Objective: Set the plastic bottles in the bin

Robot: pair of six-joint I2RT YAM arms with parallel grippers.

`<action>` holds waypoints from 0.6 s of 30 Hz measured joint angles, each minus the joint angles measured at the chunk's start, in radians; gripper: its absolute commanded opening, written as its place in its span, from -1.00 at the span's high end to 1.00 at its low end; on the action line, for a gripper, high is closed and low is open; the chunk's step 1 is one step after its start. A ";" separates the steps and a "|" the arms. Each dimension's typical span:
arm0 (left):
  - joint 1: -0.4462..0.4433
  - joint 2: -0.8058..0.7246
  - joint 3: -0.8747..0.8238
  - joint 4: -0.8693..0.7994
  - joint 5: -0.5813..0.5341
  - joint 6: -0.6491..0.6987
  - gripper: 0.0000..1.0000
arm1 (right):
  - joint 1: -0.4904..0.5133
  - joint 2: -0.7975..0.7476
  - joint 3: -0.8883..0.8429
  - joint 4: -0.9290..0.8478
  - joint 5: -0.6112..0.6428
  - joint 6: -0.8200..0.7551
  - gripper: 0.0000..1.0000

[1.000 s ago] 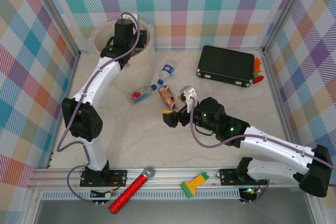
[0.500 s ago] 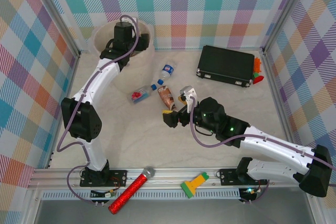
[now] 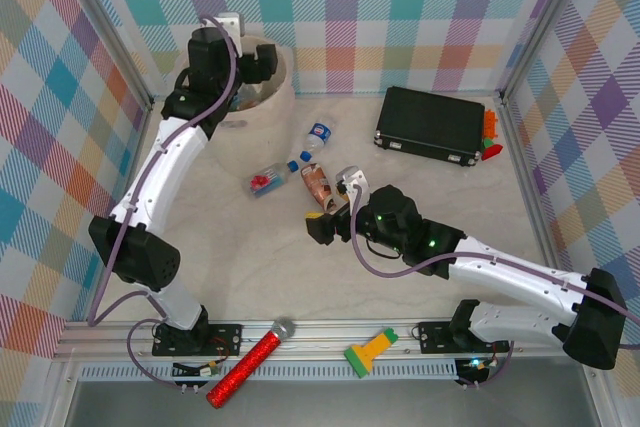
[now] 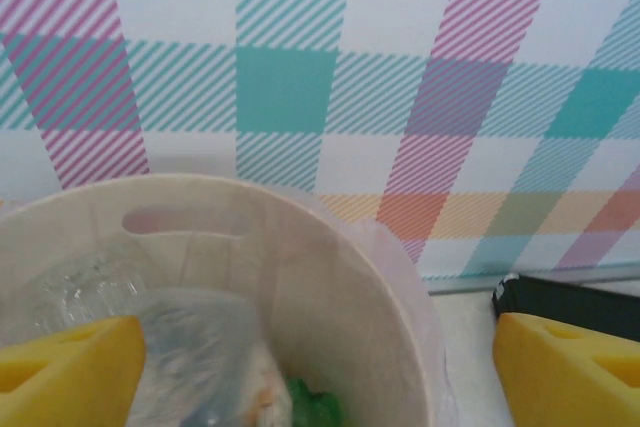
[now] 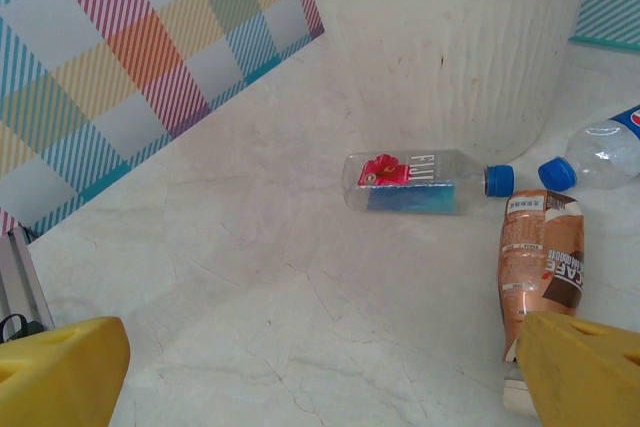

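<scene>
Brown-labelled plastic bottle [image 5: 540, 262] lies flat beside my low-stretched right gripper [image 3: 331, 204], whose jaws are wide apart and empty. Farther out, a clear red-and-blue-labelled bottle [image 5: 415, 182] and a clear blue-capped bottle [image 5: 600, 155] lie near the round cream plastic bin [image 3: 262, 119]. My raised left gripper [image 3: 257, 64] hangs spread above it, over crumpled clear bottles [image 4: 85, 292].
</scene>
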 measured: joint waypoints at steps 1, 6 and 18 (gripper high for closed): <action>0.001 0.001 0.008 0.000 -0.008 -0.001 -0.70 | 0.000 0.000 0.000 -0.001 0.000 0.000 -0.98; 0.028 0.055 0.086 -0.027 -0.047 -0.009 -0.68 | 0.000 0.000 0.000 -0.003 0.000 0.005 -0.98; 0.080 0.110 0.078 -0.082 -0.051 -0.049 -1.00 | 0.000 0.020 0.000 -0.004 0.005 0.012 -0.98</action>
